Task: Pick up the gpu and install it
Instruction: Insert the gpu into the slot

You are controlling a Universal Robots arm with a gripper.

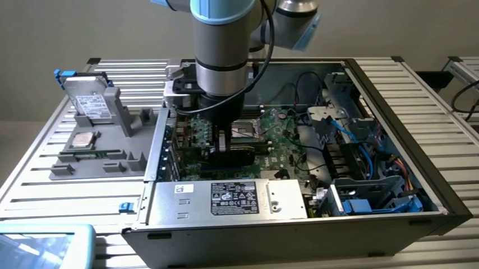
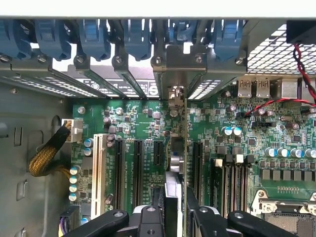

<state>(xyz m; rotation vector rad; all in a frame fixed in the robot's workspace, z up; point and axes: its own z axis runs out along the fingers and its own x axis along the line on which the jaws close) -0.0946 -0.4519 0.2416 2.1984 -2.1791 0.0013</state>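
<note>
My gripper [image 1: 222, 143] reaches down into the open computer case [image 1: 389, 106] over the green motherboard [image 1: 281, 134]. It is shut on the gpu [image 1: 228, 158], a thin dark card standing on edge low over the board. In the wrist view the gpu [image 2: 176, 148] shows edge-on, running from between my fingertips [image 2: 175, 210] toward the rear slot openings. It lies in line with the black expansion slots [image 2: 158, 153], between two of them. Its metal bracket end [image 2: 175, 96] sits close to the case's rear wall. I cannot tell whether the card's edge is seated in a slot.
A grey holder tray [image 1: 97, 162] at the exterior view's left carries a silver hard drive [image 1: 93, 103], a processor [image 1: 82, 140] and a memory stick [image 1: 96, 151]. The power supply [image 1: 232, 199] fills the case front. Blue cables [image 1: 359, 134] crowd the right. Blue bracket clips [image 2: 94, 37] line the rear.
</note>
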